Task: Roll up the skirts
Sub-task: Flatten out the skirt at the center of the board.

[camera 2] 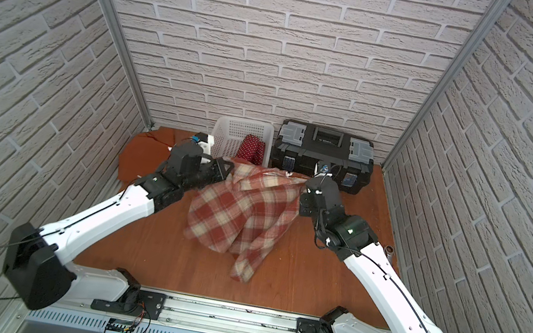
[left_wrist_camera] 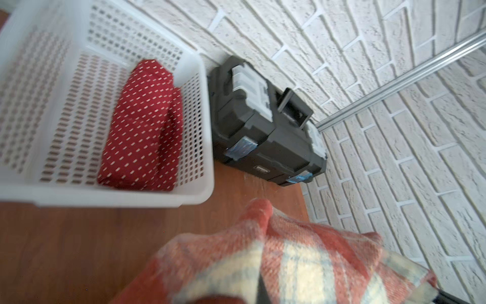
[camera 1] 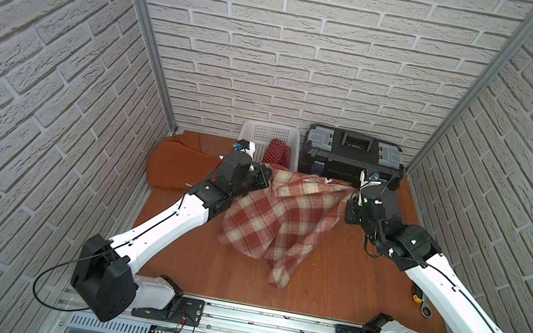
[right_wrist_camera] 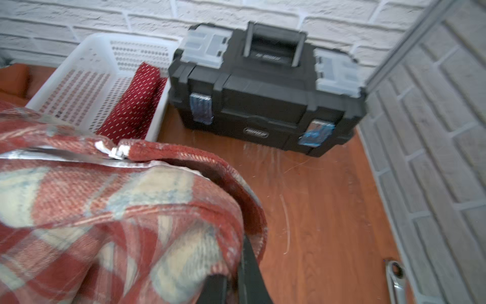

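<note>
The red-and-cream plaid skirt (camera 1: 280,217) (camera 2: 243,207) hangs between both grippers, its top edge lifted near the back and its lower part crumpled on the table. My left gripper (camera 1: 266,176) (camera 2: 228,169) is shut on its left top corner; in the left wrist view the plaid cloth (left_wrist_camera: 276,263) covers the jaws. My right gripper (camera 1: 352,198) (right_wrist_camera: 234,279) is shut on its right top corner (right_wrist_camera: 184,200). The polka-dot skirt (camera 1: 276,152) (left_wrist_camera: 144,126) lies rolled in the white basket (camera 1: 264,129). The rust-orange skirt (camera 1: 177,163) (camera 2: 142,154) lies flat at the back left.
A black toolbox (camera 1: 351,156) (right_wrist_camera: 263,92) stands at the back right beside the basket (left_wrist_camera: 105,194). A ratchet wrench (camera 1: 421,305) (right_wrist_camera: 394,276) lies by the right wall under the right arm. Brick-pattern walls close in three sides.
</note>
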Controlling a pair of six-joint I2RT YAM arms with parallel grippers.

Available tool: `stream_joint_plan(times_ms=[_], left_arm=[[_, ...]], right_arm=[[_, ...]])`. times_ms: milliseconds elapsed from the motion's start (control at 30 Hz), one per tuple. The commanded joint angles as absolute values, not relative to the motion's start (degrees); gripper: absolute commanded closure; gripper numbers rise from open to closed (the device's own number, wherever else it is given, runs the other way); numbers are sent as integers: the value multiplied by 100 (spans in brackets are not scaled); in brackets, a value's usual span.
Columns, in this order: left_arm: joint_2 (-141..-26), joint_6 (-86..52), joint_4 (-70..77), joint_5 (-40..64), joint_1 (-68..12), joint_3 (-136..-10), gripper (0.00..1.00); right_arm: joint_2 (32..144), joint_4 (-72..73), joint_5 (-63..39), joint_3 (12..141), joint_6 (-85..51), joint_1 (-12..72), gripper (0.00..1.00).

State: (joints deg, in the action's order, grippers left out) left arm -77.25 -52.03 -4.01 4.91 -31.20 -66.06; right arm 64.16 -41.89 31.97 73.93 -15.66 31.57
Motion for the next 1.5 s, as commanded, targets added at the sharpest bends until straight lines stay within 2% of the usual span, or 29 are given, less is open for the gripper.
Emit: stream_joint_plan(times_ms=[0, 133, 300, 367, 467, 533, 567, 667, 733, 800, 900, 1100, 1133, 1200, 1300, 1333, 1400, 1467], left_arm=[[-7774, -4996, 219, 1069, -3037, -7018, 100], [-7001, -4922, 257, 1064, -3034, -6394, 100], [-5422, -5075, -7, 1108, -3096, -4748, 100], [-4723, -5438, -223, 1124, -3153, -3877, 100], [-3479, -6000, -791, 1221, -3261, -2831, 100], [-2629, -6344, -1458, 1194, -3335, -2387, 75], [-2151, -6480, -1742, 1248, -3350, -2197, 75], [-893, -7007, -2323, 1373, -3357, -1875, 57], [-279, -7166, -2651, 1423, -3366, -1821, 48], [-1, -7254, -2833, 1538, -3355, -1777, 43], [-367, -7218, -2686, 1528, -3358, -1781, 41], [-1551, -6497, -2522, 1350, -3353, -2505, 37], [-1868, -6223, -2684, 1371, -3351, -2759, 33], [-2399, -5868, -2975, 1291, -3357, -3153, 24], [-2850, -5704, -3188, 1013, -3354, -3379, 22], [-2926, -5704, -3324, 855, -3353, -3409, 19], [-3055, -5703, -3801, 411, -3351, -3583, 2], [-3283, -5592, -4356, -38, -3332, -3843, 2]], right_arm=[[6249, -4334, 3714, 8133, -1150, 3129, 98], [5559, -4602, 2815, 8038, -1117, 3138, 97], [4624, -4984, 878, 6632, -1987, 3380, 96], [4413, -4967, -324, 5729, -2536, 3702, 93], [3876, -4716, -1007, 4496, -3497, 4634, 81], [3507, -4804, -1111, 3939, -4083, 5103, 70], [3338, -4845, -1171, 3735, -4268, 5324, 66], [2884, -4860, -1095, 3532, -4704, 5665, 61], [2823, -4883, -1007, 3695, -4697, 5689, 57], [3051, -4897, -807, 3968, -4504, 5691, 56], [3955, -4597, -245, 4264, -4060, 5694, 54], [5938, -4259, 2170, 4976, -3427, 5533, 39], [6172, -4117, 2261, 5054, -3349, 5361, 40], [6538, -3600, 2018, 5048, -3250, 4963, 49], [7118, -2957, 1171, 4945, -3193, 4381, 79], [7336, -2770, 1069, 4910, -3184, 4307, 83], [7788, -2546, 857, 4891, -3160, 4250, 87], [8360, -2402, 471, 4960, -3188, 4226, 93]])
